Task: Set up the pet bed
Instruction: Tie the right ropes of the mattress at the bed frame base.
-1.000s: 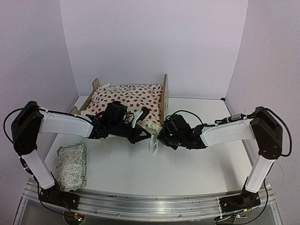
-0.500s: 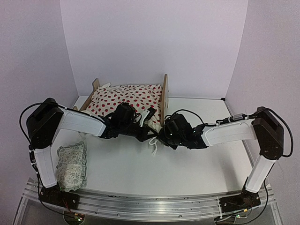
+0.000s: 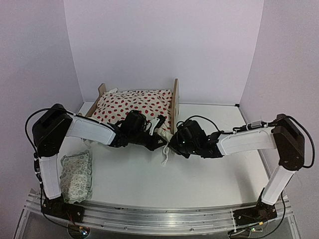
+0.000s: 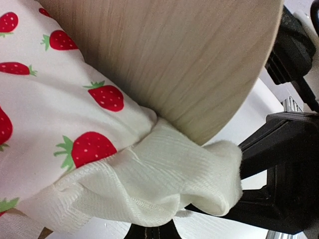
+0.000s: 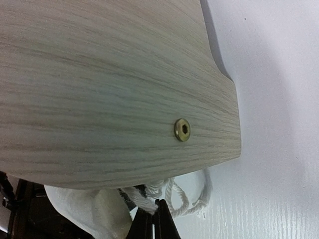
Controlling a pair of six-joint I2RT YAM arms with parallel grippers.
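On one pet bed [image 3: 175, 97] lies one blanket [image 3: 134, 103].

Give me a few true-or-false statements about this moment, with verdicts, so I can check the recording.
1. The small pale green-patterned pillow lies on the light plywood pet bed. False: it lies on the white table, at its left near side, apart from the bed.
2. The cream strawberry-print blanket covers the bed. True.
3. The right gripper is wide open. False: its jaws are closed, beside the blanket's white cords.
4. A brass bolt head shows in the bed's wooden end board. True.
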